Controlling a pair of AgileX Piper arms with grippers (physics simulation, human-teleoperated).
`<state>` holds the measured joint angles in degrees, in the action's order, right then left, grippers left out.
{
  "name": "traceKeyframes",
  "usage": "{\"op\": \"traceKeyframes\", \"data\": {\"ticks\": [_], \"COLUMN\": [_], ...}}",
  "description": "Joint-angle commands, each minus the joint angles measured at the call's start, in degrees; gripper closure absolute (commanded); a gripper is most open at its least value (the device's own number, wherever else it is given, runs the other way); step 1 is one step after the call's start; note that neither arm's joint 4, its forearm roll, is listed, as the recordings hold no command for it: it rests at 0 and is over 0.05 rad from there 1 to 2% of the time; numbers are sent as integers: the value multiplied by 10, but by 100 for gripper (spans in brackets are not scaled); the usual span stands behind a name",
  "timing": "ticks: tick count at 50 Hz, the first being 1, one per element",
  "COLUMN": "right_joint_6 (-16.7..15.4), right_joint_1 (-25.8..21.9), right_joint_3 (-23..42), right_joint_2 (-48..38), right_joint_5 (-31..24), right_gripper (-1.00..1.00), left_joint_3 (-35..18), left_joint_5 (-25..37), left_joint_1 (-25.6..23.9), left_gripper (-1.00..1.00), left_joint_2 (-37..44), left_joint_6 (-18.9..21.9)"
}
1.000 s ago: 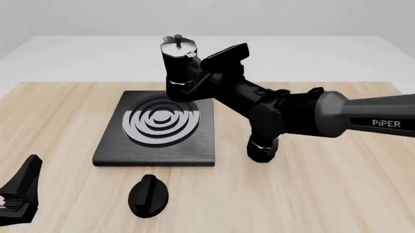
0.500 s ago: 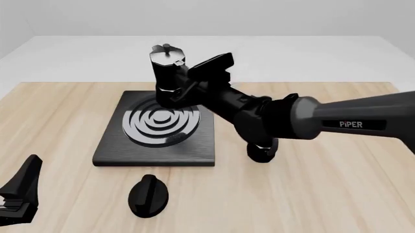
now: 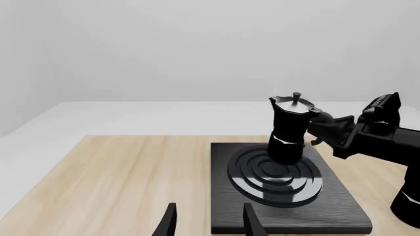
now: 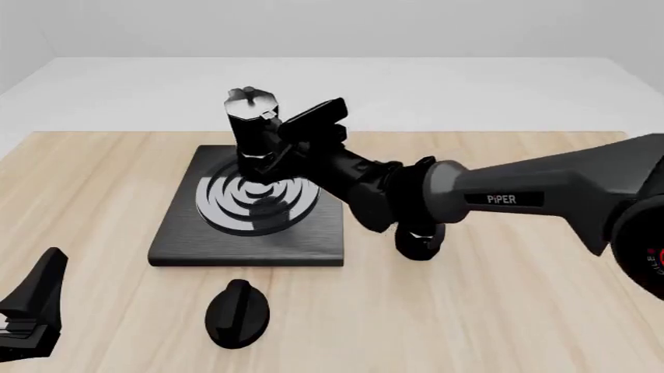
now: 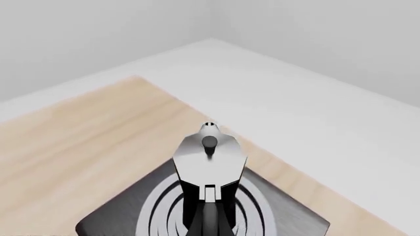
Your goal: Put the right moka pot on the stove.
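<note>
Above the burner rings, the right moka pot (image 4: 252, 128) is hanging upright in the right gripper (image 4: 278, 148), whose fingers are closing on it from its handle side. In the left wrist view its base is sitting low over the far part of the stove (image 3: 328, 199), towards twelve o'clock on the rings; whether it is touching the rings or a little above them I cannot tell. The right wrist view is looking at a slant across the pot from its handle side, with the lid and knob showing over the far part of the rings.

My judgement is that the step in hand is the set-down. To do it well, the arm should be bringing the pot a touch towards six o'clock so the base is lying on the middle rings, keeping it level, lowering slowly until the base is resting flat, and only then releasing and backing off along the handle line towards three o'clock, so the fingers are not catching the handle and tipping the pot.

At the seven o'clock corner of the front view the left gripper (image 4: 21, 318) is idling with its jaws parted, holding nothing. A black knob (image 4: 238, 311) is lying in front of the stove, well apart from the pot.
</note>
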<state>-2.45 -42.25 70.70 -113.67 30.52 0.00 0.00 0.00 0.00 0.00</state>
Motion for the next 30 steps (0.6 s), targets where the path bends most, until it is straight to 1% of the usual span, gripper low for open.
{"op": "traceKeyframes", "data": {"ticks": [1,15,22,30], "right_joint_6": [-4,6,3,6], "right_joint_1": [-2,-1,1,3], "right_joint_3": [47,58,59,55], "right_joint_2": [-32,-69,-76,-79], "right_joint_5": [1,10,11,10], "right_gripper": [100,100,100,100], "left_joint_3": [0,0,0,0], "left_joint_5": [0,0,0,0], "left_joint_1": [0,0,0,0], "left_gripper": [-100,-100,-100,-100], "left_joint_2": [0,0,0,0], "left_joint_6": [0,0,0,0]}}
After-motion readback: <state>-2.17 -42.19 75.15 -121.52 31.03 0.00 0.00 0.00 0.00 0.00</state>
